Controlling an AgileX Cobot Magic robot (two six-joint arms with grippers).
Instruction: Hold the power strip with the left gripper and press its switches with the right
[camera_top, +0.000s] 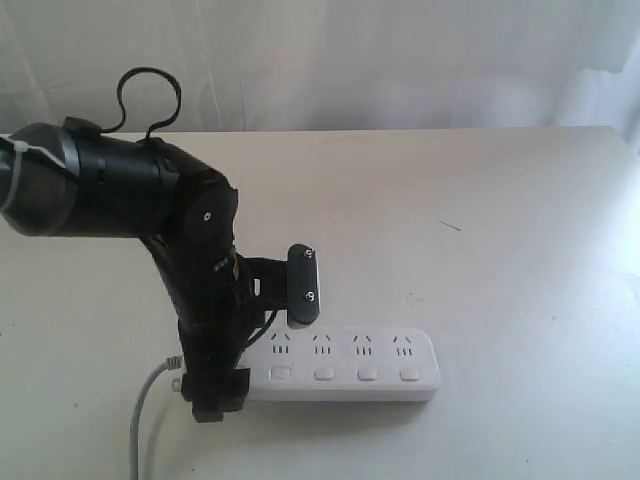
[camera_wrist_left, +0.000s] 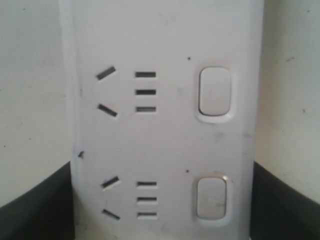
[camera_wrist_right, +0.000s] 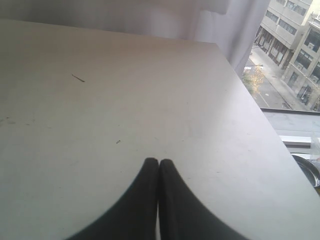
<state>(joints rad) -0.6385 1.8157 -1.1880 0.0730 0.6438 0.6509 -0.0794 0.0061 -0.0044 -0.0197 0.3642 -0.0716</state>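
My left hand is over the power strip at its 9 o'clock end; my right hand is pinched closed above the desk.

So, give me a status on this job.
Done: the left tool is over one end of the power strip, fingers lined up with both long edges. In hand: securing a hold there; whether it clamps is unclear. Left: all pressing. The right tool is shut, facing only table, nowhere near the switches.
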